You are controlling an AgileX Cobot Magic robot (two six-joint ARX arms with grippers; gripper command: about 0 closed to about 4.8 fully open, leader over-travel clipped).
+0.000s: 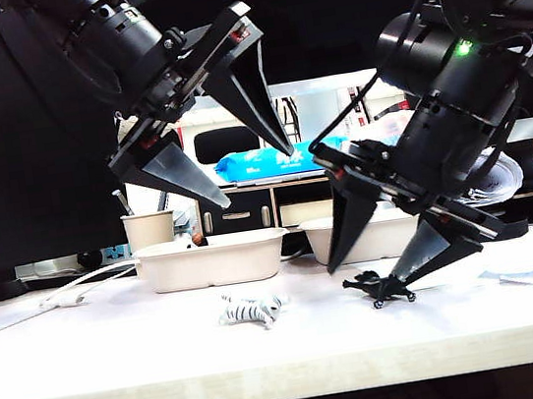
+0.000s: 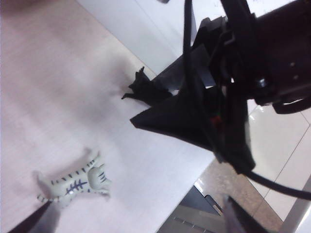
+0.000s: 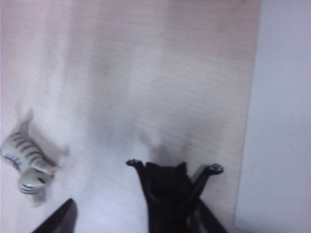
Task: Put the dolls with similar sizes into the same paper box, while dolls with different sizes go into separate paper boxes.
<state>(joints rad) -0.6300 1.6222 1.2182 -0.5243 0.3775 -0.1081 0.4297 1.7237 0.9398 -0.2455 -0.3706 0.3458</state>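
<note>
Table [image 1: 122, 369] with two trays, two small dolls, two grippers.

Striped doll [image 1: 250, 311] lies before the left tray [image 1: 211, 261]; black doll [image 1: 382, 287] lies right of it, under the open right gripper [image 1: 394, 259]. Open left gripper [image 1: 253, 176] hangs above the left tray; right tray [image 1: 386, 234] and cup [image 1: 149, 229] flank it.

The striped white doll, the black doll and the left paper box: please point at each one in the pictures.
Striped white doll [image 1: 250, 311], exterior view, on its body.
Black doll [image 1: 382, 287], exterior view, on its body.
Left paper box [image 1: 211, 262], exterior view, on its front wall.
</note>
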